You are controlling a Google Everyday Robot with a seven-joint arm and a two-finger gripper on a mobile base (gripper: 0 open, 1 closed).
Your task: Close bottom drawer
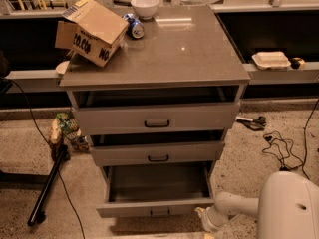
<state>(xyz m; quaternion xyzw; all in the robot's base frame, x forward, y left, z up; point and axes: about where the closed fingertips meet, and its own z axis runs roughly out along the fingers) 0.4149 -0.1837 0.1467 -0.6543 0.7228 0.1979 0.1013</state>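
The bottom drawer [124, 210] is the lowest of three grey cabinet drawers. It stands pulled far out, and its long box [159, 183] looks bare inside. A small dark bar handle [159, 213] sits at the centre of its front. My gripper [205, 219] is low on the floor side, just off the right end of that drawer front, on the end of my white arm [234, 205]. The middle drawer [158, 153] and top drawer [157, 118] are each pulled out a little.
On the cabinet top [189, 54] lie a cardboard box [92, 31], a white bowl [144, 6] and a can [134, 26]. A black stand leg [47, 188] and a small bundle [65, 128] are at the left. Cables [281, 148] lie on the right floor. A white food container [270, 59] sits on a ledge.
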